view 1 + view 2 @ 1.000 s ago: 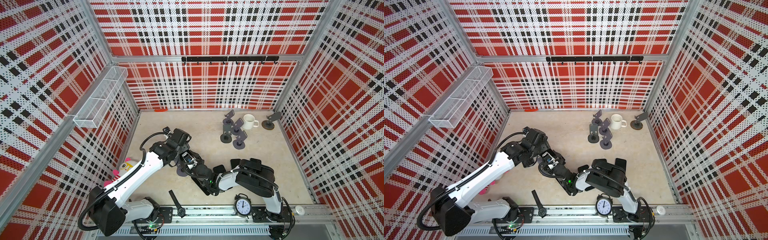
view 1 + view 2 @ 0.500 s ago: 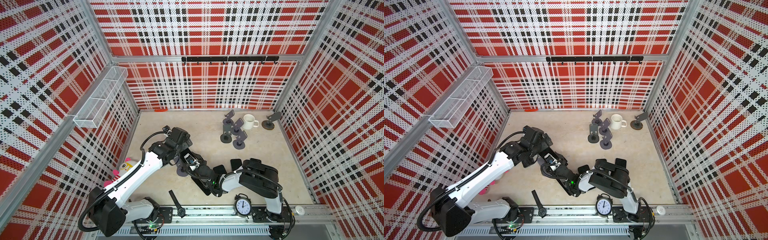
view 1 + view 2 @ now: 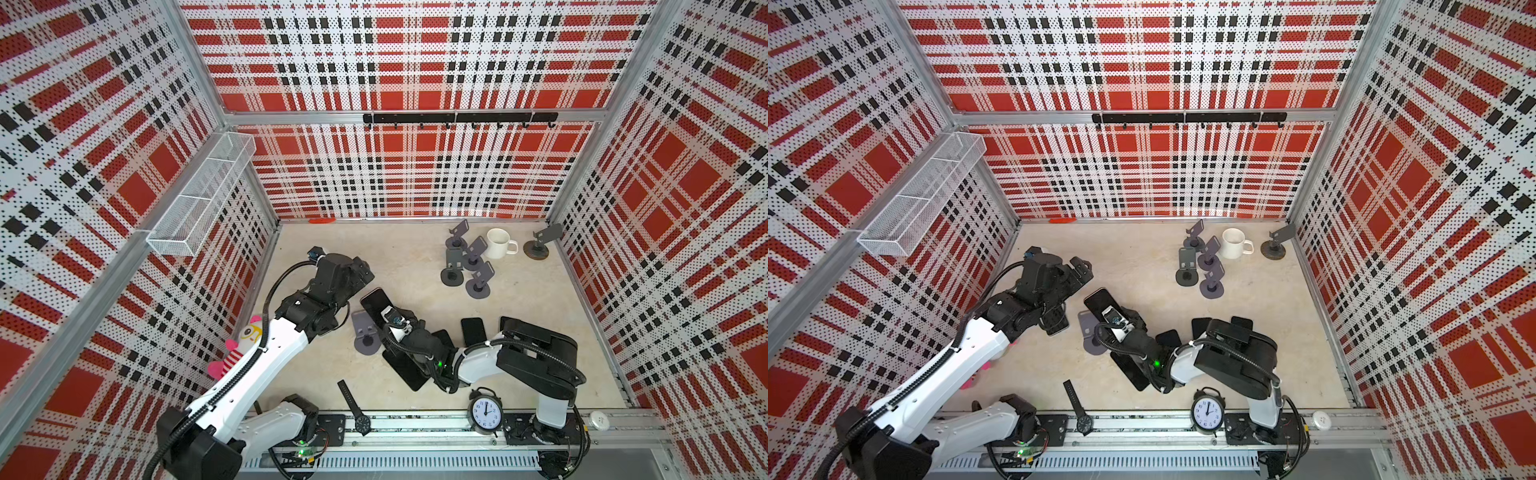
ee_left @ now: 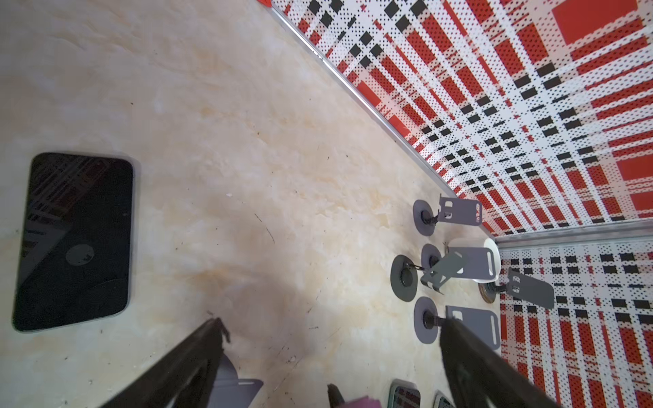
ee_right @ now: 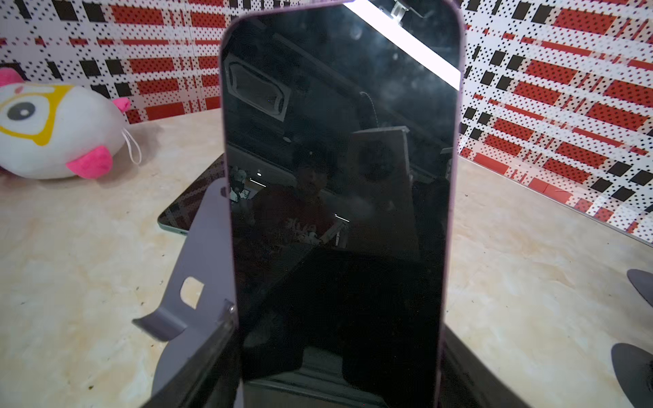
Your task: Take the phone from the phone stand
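Left of the phone stand point(image 3: 365, 334) and a little farther back, my left gripper point(image 4: 332, 321) hangs over the table point(image 4: 247, 141), jaws spread wide with nothing between them. Just right of the phone stand, my right gripper point(image 5: 339, 353) is clamped on the lower sides of the phone point(image 5: 339, 141). The phone's dark screen is tilted and overlaps the stand's back plate. I can't tell whether they touch.
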### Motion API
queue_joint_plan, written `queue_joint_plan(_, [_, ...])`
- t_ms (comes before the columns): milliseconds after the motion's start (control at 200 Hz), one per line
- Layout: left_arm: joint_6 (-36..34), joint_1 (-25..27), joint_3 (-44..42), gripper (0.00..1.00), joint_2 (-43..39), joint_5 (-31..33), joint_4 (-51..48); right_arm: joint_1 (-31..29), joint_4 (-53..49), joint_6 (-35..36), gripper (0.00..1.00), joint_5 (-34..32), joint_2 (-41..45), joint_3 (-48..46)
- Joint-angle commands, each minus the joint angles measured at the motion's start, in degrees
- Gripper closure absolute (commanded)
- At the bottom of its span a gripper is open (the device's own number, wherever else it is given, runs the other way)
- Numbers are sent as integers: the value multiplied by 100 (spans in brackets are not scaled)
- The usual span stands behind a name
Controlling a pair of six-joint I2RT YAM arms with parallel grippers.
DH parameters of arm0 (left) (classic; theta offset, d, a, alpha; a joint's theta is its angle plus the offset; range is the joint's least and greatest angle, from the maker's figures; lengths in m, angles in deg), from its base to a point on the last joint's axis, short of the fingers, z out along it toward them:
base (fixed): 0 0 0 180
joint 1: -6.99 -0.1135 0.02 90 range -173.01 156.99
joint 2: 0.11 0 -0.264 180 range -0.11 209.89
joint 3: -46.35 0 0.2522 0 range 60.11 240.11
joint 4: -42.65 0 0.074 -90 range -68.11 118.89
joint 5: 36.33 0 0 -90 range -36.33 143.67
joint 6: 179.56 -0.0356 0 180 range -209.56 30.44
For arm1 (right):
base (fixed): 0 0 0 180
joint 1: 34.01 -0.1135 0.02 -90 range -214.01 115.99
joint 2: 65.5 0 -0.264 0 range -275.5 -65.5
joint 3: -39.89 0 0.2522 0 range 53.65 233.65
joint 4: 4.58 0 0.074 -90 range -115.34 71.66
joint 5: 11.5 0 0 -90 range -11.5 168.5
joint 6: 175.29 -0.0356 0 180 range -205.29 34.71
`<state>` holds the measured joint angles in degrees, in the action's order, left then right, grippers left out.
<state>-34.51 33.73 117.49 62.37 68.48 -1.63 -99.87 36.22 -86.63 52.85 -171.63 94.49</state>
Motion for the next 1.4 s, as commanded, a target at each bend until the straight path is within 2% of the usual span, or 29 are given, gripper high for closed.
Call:
queue_joint_plan(0, [-165, -175, -119, 2, -163, 59, 218, 118, 31, -393, 49, 279, 466, -10])
queue_joint_plan(210, [-283, -542, -449, 2, -446, 480, 445, 639, -816, -1164, 52, 851, 901, -120])
queue_joint_plan(441, [-472, -1207, -902, 2, -726, 520, 943, 1336, -1962, -1846, 54, 1742, 1244, -114])
queue_joint_plan(501, [-515, -1501, -1002, 2, -788, 465, 1061, 1467, -2268, -1828, 54, 1808, 1274, -55])
queue_joint_plan(752, [-648, -1963, -1294, 2, -864, 167, 1368, 2000, -3549, -1838, 52, 2134, 1195, 391])
queue_joint_plan(1072, [-644, -2159, -1608, 2, -869, -136, 1606, 2587, -4931, -1706, 52, 2345, 1055, 923])
queue_joint_plan(1258, [-706, -2253, -1601, 2, -812, -263, 1628, 2966, -5837, -1570, 52, 2694, 823, 1345])
queue_joint_plan(1393, [-747, -2301, -1599, 2, -799, -309, 1627, 3018, -6422, -1489, 52, 2477, 632, 1693])
